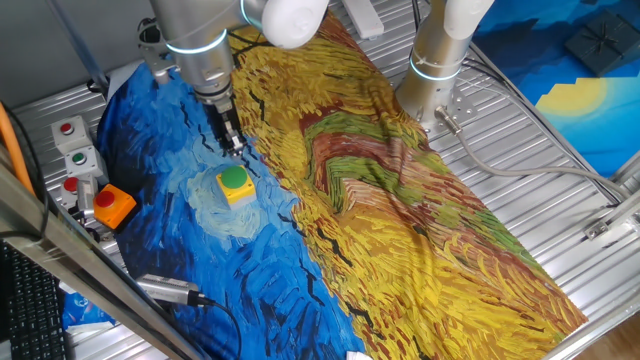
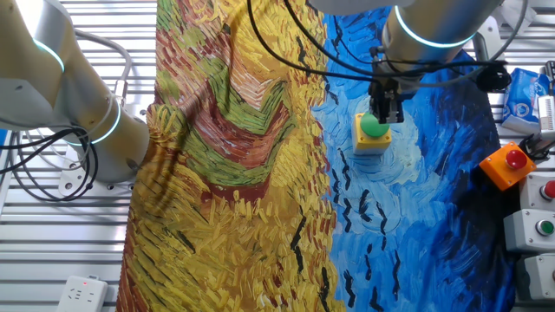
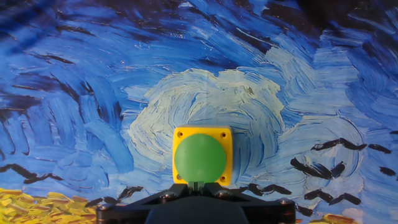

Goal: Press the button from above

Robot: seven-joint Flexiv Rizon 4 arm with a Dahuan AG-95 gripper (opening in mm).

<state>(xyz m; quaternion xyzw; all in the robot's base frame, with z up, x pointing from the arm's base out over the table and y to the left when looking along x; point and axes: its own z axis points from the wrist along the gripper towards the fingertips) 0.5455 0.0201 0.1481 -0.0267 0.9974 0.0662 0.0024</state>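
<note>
The button point(image 1: 234, 179) is a round green cap on a small yellow box point(image 1: 241, 195), standing on the blue part of a painted cloth. It also shows in the other fixed view point(image 2: 374, 126) and in the hand view point(image 3: 199, 158). My gripper point(image 1: 237, 148) points down and hangs just above the button's far edge, apart from it. In the other fixed view the gripper point(image 2: 388, 113) overlaps the cap's upper side. In the hand view the fingertips point(image 3: 198, 185) meet at the bottom edge, with only a hairline slit between them, and hold nothing.
A red button on an orange box point(image 1: 112, 205) point(image 2: 512, 163) stands at the cloth's edge. Small grey button boxes point(image 1: 80, 160) point(image 2: 542, 227) sit beside it. A second arm's base point(image 1: 437, 70) point(image 2: 82, 113) stands at the yellow side. A metal cylinder point(image 1: 170, 291) lies nearby.
</note>
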